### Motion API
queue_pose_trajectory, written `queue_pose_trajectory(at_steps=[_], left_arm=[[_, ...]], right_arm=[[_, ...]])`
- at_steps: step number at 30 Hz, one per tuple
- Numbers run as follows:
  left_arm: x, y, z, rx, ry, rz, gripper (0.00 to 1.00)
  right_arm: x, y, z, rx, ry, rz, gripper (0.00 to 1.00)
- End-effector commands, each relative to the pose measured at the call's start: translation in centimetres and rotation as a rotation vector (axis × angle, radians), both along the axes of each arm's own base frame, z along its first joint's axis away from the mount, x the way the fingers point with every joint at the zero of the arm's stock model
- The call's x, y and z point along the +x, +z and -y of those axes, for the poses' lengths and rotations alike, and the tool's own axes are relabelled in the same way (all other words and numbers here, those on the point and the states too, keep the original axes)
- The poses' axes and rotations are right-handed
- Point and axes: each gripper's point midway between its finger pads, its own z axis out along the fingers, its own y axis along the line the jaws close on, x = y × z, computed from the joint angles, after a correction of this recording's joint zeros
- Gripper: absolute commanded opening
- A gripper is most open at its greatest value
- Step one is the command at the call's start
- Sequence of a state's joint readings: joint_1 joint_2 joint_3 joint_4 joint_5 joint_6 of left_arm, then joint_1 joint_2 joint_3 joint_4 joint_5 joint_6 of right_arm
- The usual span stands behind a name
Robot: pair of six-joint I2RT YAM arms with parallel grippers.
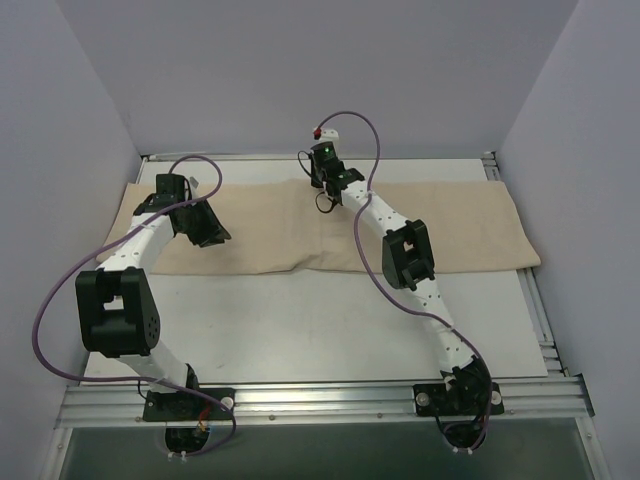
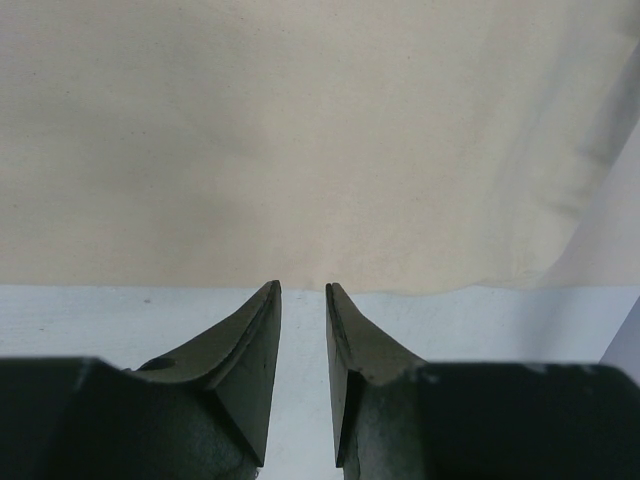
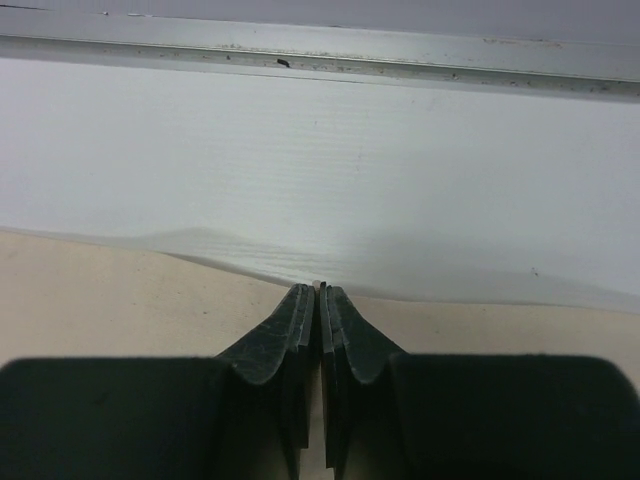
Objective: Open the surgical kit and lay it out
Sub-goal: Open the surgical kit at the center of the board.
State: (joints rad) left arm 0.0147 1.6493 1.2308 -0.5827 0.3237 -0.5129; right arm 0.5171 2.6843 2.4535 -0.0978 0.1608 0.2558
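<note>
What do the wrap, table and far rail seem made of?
Wrap: beige woven cloth, matte; soft folds and a rippled edge. Table: white sheet with fine lines, perhaps laminate or plastic. Rail: bare metal, probably aluminium; dull silver sheen.

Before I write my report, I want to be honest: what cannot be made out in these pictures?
1. Anything under the cloth wrap: every view, the cloth itself covers it.
2. Whether the shut right gripper pinches the hem: right wrist view, its jaws hide the contact.
</note>
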Motion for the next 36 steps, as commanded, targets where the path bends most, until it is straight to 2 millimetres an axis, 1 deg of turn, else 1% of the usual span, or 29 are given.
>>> queue_pose_trajectory(at_steps=[1,3,6,8,9,10,11,12,13,14,15,17,18,19,20,21,23,25,26,27,29,30,31,32,33,34,35,36], left_arm=[[1.1,1.5,0.2,-0.012,-0.014,0.063,0.34],[1.1,1.6,0.2,-0.013,-0.014,0.063,0.34],[1.0,1.9,0.1,-0.017,-0.008,0.063,0.34],[1.0,2.0,-0.1,-0.020,-0.001,0.062,0.34],[0.9,2.0,-0.2,-0.024,0.005,0.056,0.34],[0.9,1.9,-0.3,-0.027,0.010,0.052,0.34],[0.8,1.9,-0.4,-0.029,0.013,0.047,0.34],[0.8,2.1,-0.5,-0.029,0.014,0.047,0.34],[0.8,2.1,-0.7,-0.032,0.020,0.045,0.34],[0.8,2.2,-0.9,-0.032,0.024,0.045,0.34],[0.9,2.5,-1.0,-0.031,0.025,0.046,0.34],[1.0,2.8,-1.4,-0.031,0.034,0.050,0.34],[0.9,2.8,-1.6,-0.031,0.038,0.043,0.34],[1.2,3.3,-1.9,-0.032,0.045,0.054,0.34],[1.2,3.6,-2.1,-0.035,0.047,0.056,0.33],[1.2,3.8,-2.3,-0.036,0.051,0.053,0.34],[1.4,4.5,-2.8,-0.036,0.060,0.067,0.33],[1.6,5.1,-3.3,-0.030,0.065,0.075,0.33],[1.6,5.4,-3.5,-0.029,0.070,0.077,0.33],[1.5,5.5,-3.7,-0.031,0.076,0.073,0.33],[1.6,6.1,-3.9,-0.032,0.083,0.082,0.33],[1.5,6.2,-4.1,-0.036,0.087,0.078,0.33],[1.5,6.3,-4.1,-0.038,0.088,0.078,0.33],[1.5,6.6,-4.0,-0.042,0.085,0.084,0.33],[1.4,6.6,-4.0,-0.043,0.087,0.075,0.33],[1.3,6.7,-4.0,-0.043,0.087,0.073,0.33],[1.3,6.9,-4.0,-0.041,0.087,0.077,0.33],[1.3,7.1,-4.1,-0.038,0.089,0.074,0.33]], right_arm=[[0.8,4.3,-0.8,0.033,0.000,0.087,0.05],[0.8,5.1,-0.7,0.036,-0.007,0.096,0.03],[0.6,6.9,-0.5,0.048,-0.014,0.109,0.02],[0.2,7.3,-0.4,0.055,-0.019,0.095,0.00],[-0.1,8.2,-0.3,0.066,-0.020,0.098,0.00],[-0.6,7.5,-0.3,0.062,-0.015,0.073,0.00],[-0.9,7.5,-0.2,0.060,-0.016,0.062,0.00],[-1.2,8.7,0.0,0.066,-0.020,0.070,0.00],[-1.6,8.8,-0.1,0.071,-0.014,0.064,0.00],[-2.1,7.9,0.1,0.065,-0.015,0.041,0.00],[-2.5,9.0,0.2,0.070,-0.013,0.050,0.00],[-3.2,8.5,0.4,0.062,-0.006,0.022,0.00],[-3.5,9.1,0.3,0.066,-0.002,0.021,0.00],[-3.7,9.3,0.4,0.068,-0.001,0.017,0.00],[-4.1,9.1,0.3,0.069,0.008,0.005,0.00],[-4.5,9.5,0.3,0.077,0.010,0.000,0.00],[-5.3,9.2,0.1,0.088,0.025,-0.031,0.00],[-6.5,9.3,-0.5,0.108,0.050,-0.064,0.00],[-7.1,9.0,-0.5,0.109,0.057,-0.089,0.00],[-8.0,9.5,-1.1,0.122,0.080,-0.101,0.00],[-9.7,8.4,-1.1,0.106,0.088,-0.159,0.00],[-10.6,9.0,-1.3,0.109,0.102,-0.168,0.00],[-11.8,8.0,-1.2,0.095,0.110,-0.206,0.00],[-13.1,7.6,-1.7,0.103,0.143,-0.239,0.00],[-14.2,8.7,-1.7,0.112,0.160,-0.236,0.00],[-16.4,6.7,-1.7,0.078,0.180,-0.288,0.00],[-17.4,6.7,-1.6,0.067,0.193,-0.294,0.00],[-18.4,8.1,-1.3,0.065,0.201,-0.278,0.00]])
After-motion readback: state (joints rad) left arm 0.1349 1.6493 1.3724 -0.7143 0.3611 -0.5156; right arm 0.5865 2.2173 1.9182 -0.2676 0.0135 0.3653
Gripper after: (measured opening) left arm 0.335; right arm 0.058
